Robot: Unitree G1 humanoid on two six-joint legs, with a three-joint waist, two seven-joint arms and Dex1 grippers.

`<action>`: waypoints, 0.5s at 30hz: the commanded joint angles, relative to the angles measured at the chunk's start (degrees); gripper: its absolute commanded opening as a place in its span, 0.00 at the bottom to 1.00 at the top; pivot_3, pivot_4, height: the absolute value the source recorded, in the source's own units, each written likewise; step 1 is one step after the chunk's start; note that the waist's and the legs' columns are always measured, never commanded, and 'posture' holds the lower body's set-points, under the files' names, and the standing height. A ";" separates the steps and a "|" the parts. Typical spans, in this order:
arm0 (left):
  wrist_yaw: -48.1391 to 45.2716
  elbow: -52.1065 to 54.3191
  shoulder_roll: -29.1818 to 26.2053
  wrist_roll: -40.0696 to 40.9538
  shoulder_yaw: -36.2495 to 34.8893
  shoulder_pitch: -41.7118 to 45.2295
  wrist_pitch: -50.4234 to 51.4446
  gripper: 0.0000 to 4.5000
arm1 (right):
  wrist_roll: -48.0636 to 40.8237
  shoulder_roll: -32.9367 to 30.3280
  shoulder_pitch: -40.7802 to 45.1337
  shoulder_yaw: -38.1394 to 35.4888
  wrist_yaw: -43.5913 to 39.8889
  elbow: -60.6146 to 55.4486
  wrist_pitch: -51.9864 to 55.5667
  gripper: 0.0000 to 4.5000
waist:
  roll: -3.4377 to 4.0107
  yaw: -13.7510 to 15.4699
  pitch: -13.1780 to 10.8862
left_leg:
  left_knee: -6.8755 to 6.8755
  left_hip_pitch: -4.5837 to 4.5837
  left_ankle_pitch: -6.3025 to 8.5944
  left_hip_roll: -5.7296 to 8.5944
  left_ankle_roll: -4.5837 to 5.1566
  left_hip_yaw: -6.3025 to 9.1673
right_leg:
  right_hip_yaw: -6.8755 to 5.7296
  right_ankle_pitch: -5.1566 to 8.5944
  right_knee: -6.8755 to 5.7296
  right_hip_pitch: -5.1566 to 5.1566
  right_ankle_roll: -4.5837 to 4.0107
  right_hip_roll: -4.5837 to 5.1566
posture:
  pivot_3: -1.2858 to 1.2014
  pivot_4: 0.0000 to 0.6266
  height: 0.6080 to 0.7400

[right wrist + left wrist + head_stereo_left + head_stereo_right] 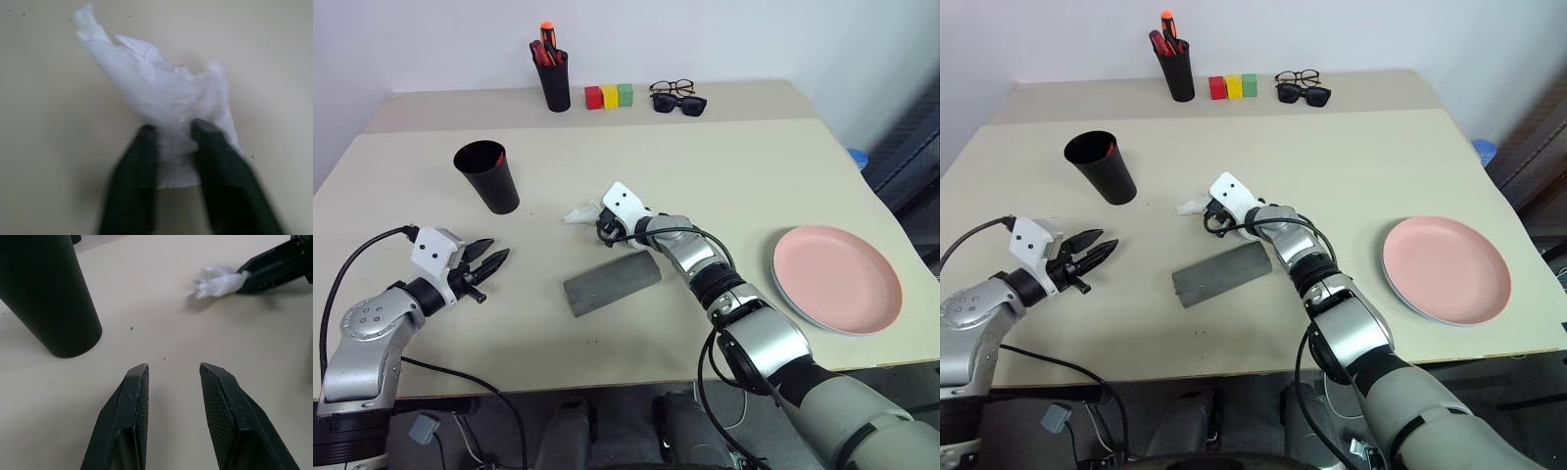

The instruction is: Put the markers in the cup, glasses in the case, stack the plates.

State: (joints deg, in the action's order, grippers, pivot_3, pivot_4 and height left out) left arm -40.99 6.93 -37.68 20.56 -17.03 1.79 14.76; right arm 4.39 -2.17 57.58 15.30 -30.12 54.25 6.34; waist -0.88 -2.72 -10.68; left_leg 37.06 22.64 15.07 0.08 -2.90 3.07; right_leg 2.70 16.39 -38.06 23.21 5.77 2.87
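Gripping a crumpled white tissue (161, 98), my right gripper (598, 217) sits near the middle of the table (724, 166), its 2 black fingers (139, 171) pinched on the tissue's near edge while the rest of it lies on the table surface ahead of the tips. Just behind and below that gripper lies the dark grey case (612, 284), closed, close to the wrist but not touching it. My left gripper (487, 262) hovers over the left side of the table with its 2 fingers (127, 406) apart and nothing between them. Ahead of it and slightly to its left stands the black cup (487, 176), upright, with something red showing inside its rim. Well to the right of my right gripper lies the pink plate (837, 277), resting on a second plate whose rim shows beneath. Far beyond both grippers stand a pen pot (552, 78), 3 coloured blocks (609, 95), and 2 pairs of glasses (677, 96).
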 commanded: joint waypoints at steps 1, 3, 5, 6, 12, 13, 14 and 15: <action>-0.45 2.50 0.13 0.76 0.59 0.25 0.23 0.36 | 1.67 -2.26 -0.90 -0.89 1.78 -6.84 -0.93 0.01 | 0.01 0.04 0.00 | 0.00 0.00 0.00 0.00 0.00 0.00 | 0.00 0.00 0.00 0.00 0.00 0.00 | 0.52 0.24 1.00; -0.97 3.72 0.43 1.00 2.14 0.55 0.87 0.36 | 3.03 -5.38 -3.51 -1.01 2.42 -14.51 -0.12 0.01 | 0.02 0.47 -0.01 | 0.02 0.06 0.00 0.01 0.00 0.04 | -0.02 0.00 0.01 0.01 0.00 0.04 | 0.52 0.24 1.00; -1.70 5.63 0.85 1.31 4.24 0.83 1.71 0.36 | 3.03 -9.06 -7.66 -2.05 1.14 -24.97 3.15 0.01 | 0.01 0.65 -0.01 | 0.07 0.25 0.00 0.03 0.00 0.08 | -0.04 0.00 0.01 0.14 0.01 0.16 | 0.52 0.24 1.00; -2.49 6.80 1.24 1.43 6.14 1.17 2.05 0.36 | 1.52 -12.11 -11.32 -3.87 -0.66 -33.36 6.26 0.01 | 0.00 0.84 0.00 | 0.12 0.37 0.00 0.06 0.00 0.10 | -0.06 -0.01 0.02 0.20 0.02 0.21 | 0.52 0.24 1.00; -6.44 8.30 4.31 1.24 15.53 6.03 2.96 0.36 | -5.81 -31.72 -34.62 -19.67 -8.73 -70.93 24.88 0.01 | 0.13 2.43 0.02 | 0.20 0.73 0.03 0.19 0.07 0.23 | -0.28 -0.01 0.18 0.31 0.04 0.36 | 0.52 0.24 1.00; -7.18 8.20 4.90 1.56 16.83 7.38 3.36 0.36 | -6.75 -34.19 -38.57 -23.66 -9.35 -74.50 27.36 0.01 | 0.12 2.15 0.02 | 0.23 0.72 0.03 0.20 0.07 0.21 | -0.28 -0.01 0.18 0.29 0.04 0.35 | 0.52 0.24 1.00; -7.79 8.10 5.43 1.84 17.94 8.56 3.68 0.36 | -7.61 -36.04 -41.86 -27.17 -9.76 -77.18 29.60 0.01 | 0.13 1.99 0.02 | 0.25 0.68 0.03 0.21 0.07 0.17 | -0.27 -0.01 0.18 0.26 0.04 0.29 | 0.52 0.24 1.00; -8.67 7.89 5.97 2.13 19.18 9.91 3.99 0.36 | -8.59 -37.61 -45.52 -31.15 -10.32 -79.64 31.97 0.01 | 0.14 1.96 0.03 | 0.26 0.63 0.03 0.20 0.07 0.17 | -0.25 -0.01 0.17 0.22 0.04 0.23 | 0.52 0.24 1.00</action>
State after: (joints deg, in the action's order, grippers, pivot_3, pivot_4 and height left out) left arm -48.44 13.49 -31.82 21.76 1.21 10.56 18.76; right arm -2.09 -38.75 13.16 -10.75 -39.59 -19.98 35.32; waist -0.74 -0.76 -10.65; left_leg 37.34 23.18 15.10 0.24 -2.82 3.25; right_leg 2.48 16.39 -37.91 23.35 5.81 2.97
